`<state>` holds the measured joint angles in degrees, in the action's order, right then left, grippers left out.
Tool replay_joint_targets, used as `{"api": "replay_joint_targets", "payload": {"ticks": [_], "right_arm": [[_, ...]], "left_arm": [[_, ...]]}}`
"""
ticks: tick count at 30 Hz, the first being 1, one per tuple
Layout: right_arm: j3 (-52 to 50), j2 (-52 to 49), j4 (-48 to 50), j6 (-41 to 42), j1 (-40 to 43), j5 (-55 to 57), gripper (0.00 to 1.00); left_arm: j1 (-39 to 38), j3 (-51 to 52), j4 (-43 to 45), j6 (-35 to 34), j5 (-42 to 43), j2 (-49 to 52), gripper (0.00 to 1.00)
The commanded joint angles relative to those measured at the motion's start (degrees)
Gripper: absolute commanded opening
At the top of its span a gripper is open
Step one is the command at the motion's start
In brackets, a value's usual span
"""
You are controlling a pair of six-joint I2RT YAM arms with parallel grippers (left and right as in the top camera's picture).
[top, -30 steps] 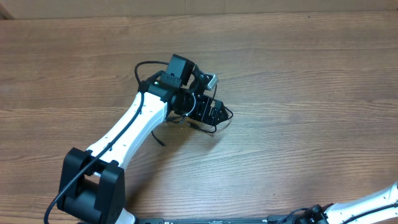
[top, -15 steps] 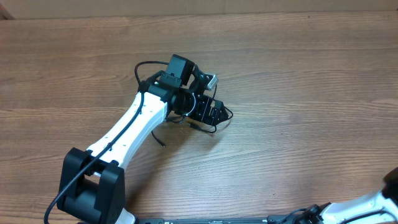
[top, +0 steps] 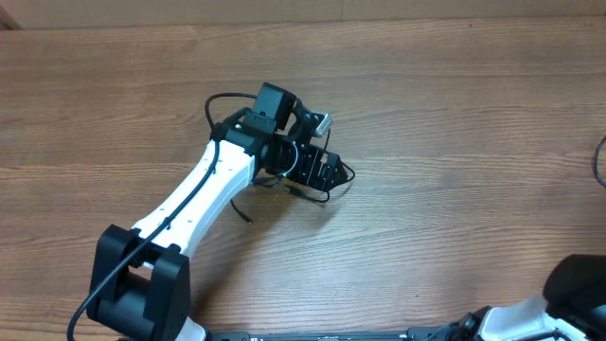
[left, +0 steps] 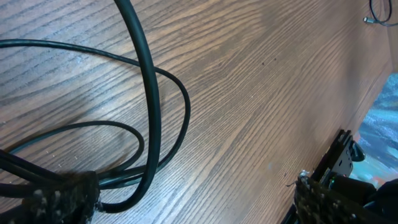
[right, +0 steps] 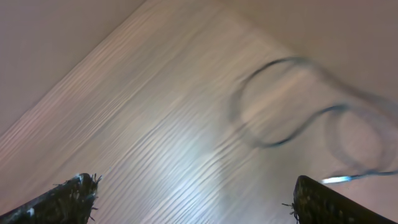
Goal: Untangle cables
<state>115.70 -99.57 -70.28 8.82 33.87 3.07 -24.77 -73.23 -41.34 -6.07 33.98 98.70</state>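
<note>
2 robot arms at a wooden table [top: 454,114]. The left arm [top: 194,194] reaches diagonally from its base at the overhead view's lower left to the table's middle, wrist bent down over tangled black cables [left: 157,112]. The left gripper [left: 189,190] is spread wide, with cable loops beside 1 finger. The right arm [top: 568,294] sits at the lower right corner. The right gripper [right: 196,196] is also spread wide, and a separate cable loop [right: 292,106] lies blurred beyond it.

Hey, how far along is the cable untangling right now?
Done: one cable lies alone on the right side of the table. In hand: nothing gripped; the left claw hangs open over the looped cables, and the right claw is open too. Left: those loops cross one another and need separating.
</note>
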Motion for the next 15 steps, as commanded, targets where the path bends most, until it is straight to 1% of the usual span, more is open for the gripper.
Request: {"api": "replay_joint_targets", "payload": {"ticks": [1, 3, 6, 9, 13, 15], "right_arm": [[0.3, 6.5, -3.5, 0.2, -4.8, -11.2, 1.00], [0.3, 9.4, -7.7, 0.2, -8.2, -16.5, 1.00], [0.3, 12.6, -12.4, 0.1, -11.0, -18.3, 1.00], [0.3, 15.1, -17.2, -0.1, -12.5, -18.2, 1.00], [0.3, 17.4, -25.0, -2.4, -13.0, -18.3, 1.00], [0.0, 18.2, -26.8, -2.4, -13.0, -21.0, 1.00]], "left_arm": [[-0.4, -0.7, 0.0, -0.4, -0.1, 0.6, 0.99], [-0.4, -0.7, 0.0, -0.4, -0.1, 0.6, 0.99], [-0.4, -0.7, 0.0, -0.4, -0.1, 0.6, 0.99], [-0.4, -0.7, 0.0, -0.4, -0.1, 0.6, 0.99], [-0.4, -0.7, 0.0, -0.4, -0.1, 0.6, 1.00], [-0.4, -0.7, 0.0, -0.4, -0.1, 0.6, 1.00]]}}
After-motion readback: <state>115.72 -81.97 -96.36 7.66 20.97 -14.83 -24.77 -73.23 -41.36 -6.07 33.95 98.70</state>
